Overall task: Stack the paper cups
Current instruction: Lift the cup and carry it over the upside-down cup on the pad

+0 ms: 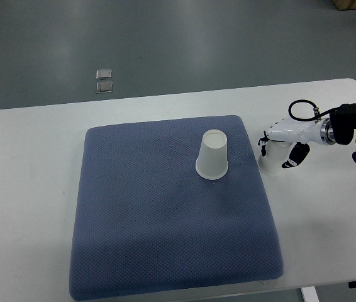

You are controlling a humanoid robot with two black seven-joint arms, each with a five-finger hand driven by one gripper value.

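Note:
One white paper cup (213,155) stands upside down on the blue mat (159,214), right of its middle. A second white paper cup (271,164) stands on the white table just off the mat's right edge. My right hand (281,150) comes in from the right edge and has its white and black fingers wrapped around this second cup, covering its upper part. The left arm does not show.
The white table (33,189) carries the mat and reaches the picture's bottom and left. Two small metal plates (104,80) lie in the grey floor beyond the table's far edge. A black cable (299,107) loops above my right wrist.

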